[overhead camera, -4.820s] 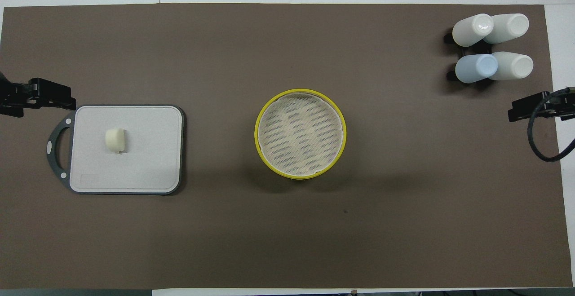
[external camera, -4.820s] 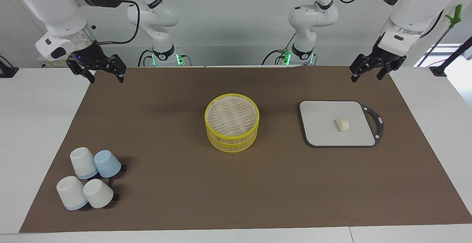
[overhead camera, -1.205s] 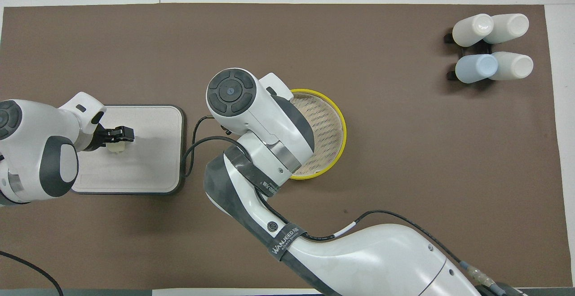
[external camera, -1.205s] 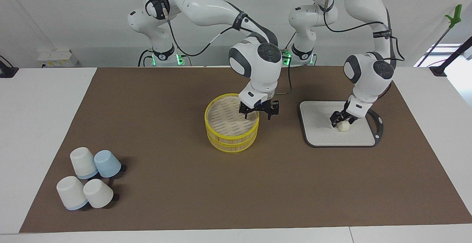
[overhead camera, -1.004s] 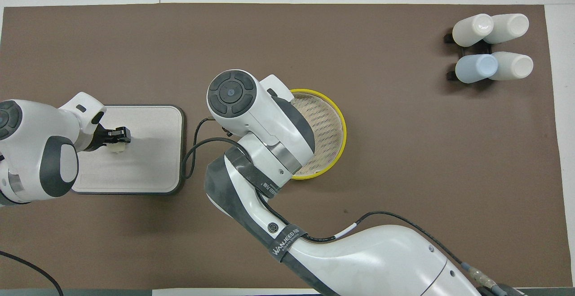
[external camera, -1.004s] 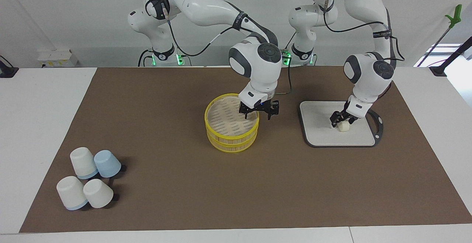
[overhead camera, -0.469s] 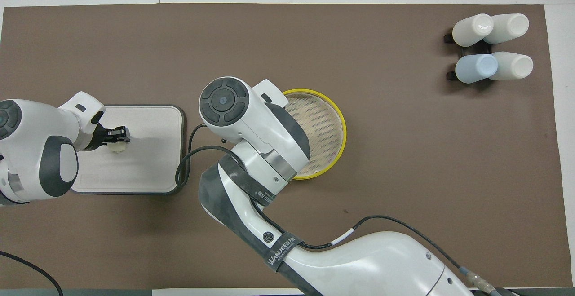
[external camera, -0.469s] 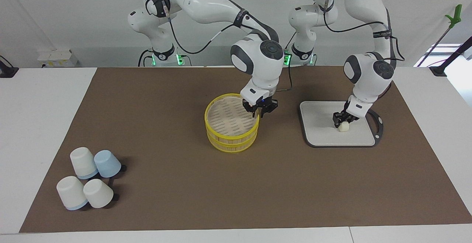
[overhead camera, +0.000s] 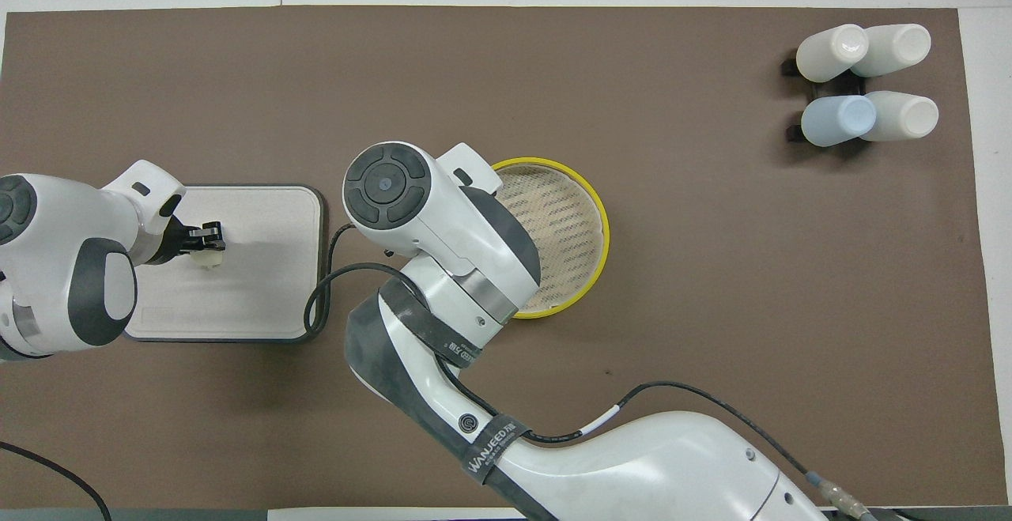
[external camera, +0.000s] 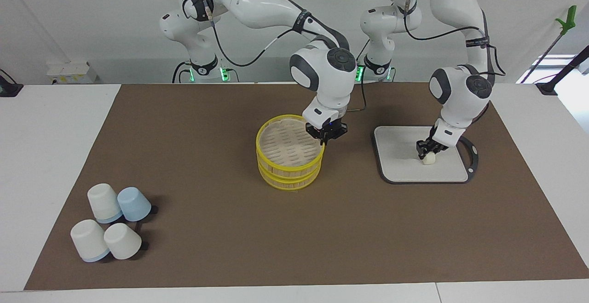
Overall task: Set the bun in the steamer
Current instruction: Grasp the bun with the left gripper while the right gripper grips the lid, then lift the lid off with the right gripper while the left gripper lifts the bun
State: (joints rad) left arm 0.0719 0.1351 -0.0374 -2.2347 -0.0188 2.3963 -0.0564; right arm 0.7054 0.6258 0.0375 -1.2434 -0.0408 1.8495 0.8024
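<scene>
The steamer point(external camera: 287, 169) stands mid-mat as one yellow-rimmed tier with a woven lid on it, which hides its inside. My right gripper point(external camera: 326, 134) is shut on the lid's rim, at the side toward the left arm's end. In the overhead view the right arm hides that gripper and part of the steamer point(overhead camera: 604, 228). The cream bun point(external camera: 429, 158) lies on the grey board point(external camera: 398, 165). My left gripper point(external camera: 427, 149) is down on the bun and closing on it. The overhead view shows the left gripper point(overhead camera: 207, 238) over the bun point(overhead camera: 209, 262).
The board point(overhead camera: 261, 284) has a black handle at the left arm's end. Several upturned cups point(external camera: 112, 222) stand at the right arm's end, farther from the robots, also seen in the overhead view point(overhead camera: 866, 86). A brown mat point(external camera: 230, 257) covers the table.
Both arms came down from rest. In the last second the right gripper closed on the steamer's top rim and the left gripper began closing on the bun. The lid shifted slightly.
</scene>
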